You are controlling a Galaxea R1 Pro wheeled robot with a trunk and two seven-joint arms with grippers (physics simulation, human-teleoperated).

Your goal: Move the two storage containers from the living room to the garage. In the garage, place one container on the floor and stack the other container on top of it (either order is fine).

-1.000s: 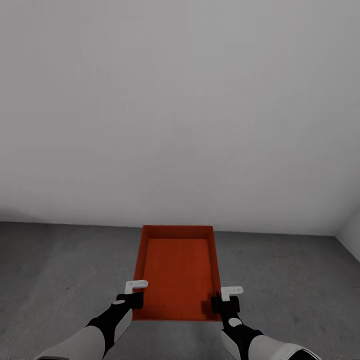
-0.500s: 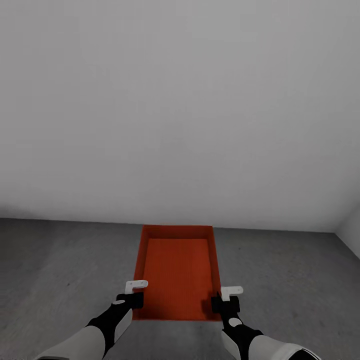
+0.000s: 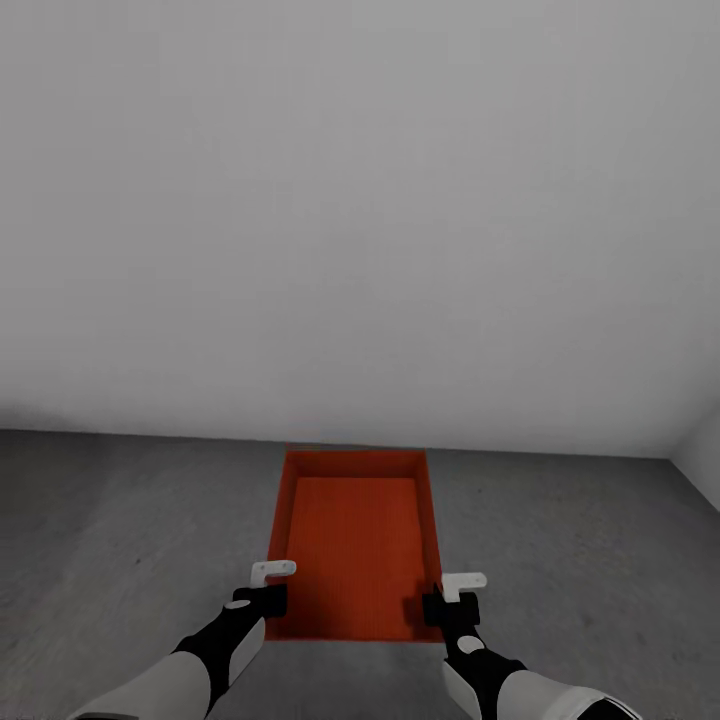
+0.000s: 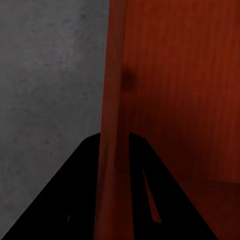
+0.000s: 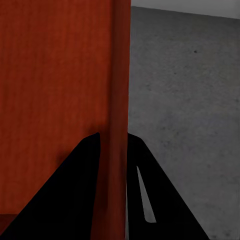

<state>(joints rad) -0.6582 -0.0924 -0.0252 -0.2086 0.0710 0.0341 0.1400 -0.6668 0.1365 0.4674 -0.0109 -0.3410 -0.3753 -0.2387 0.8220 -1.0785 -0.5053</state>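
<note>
Where grey concrete floor (image 3: 120, 540) meets the white wall (image 3: 360, 200) mid-frame, an orange bin (image 3: 355, 545) sits lower centre. Left gripper (image 3: 268, 588) and right gripper (image 3: 452, 597) each pinch a side wall.

Head camera high, facing down; wrist cameras close along container (image 3: 355, 545) walls.

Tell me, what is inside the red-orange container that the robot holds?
The storage container looks empty: only its ribbed red-orange bottom shows. Beside it lies grey floor. What is under it is covered. The left tool and right tool grip its side walls.

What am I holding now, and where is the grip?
One storage container, held by both grippers: left gripper clamps its left side wall, right gripper its right wall.
</note>
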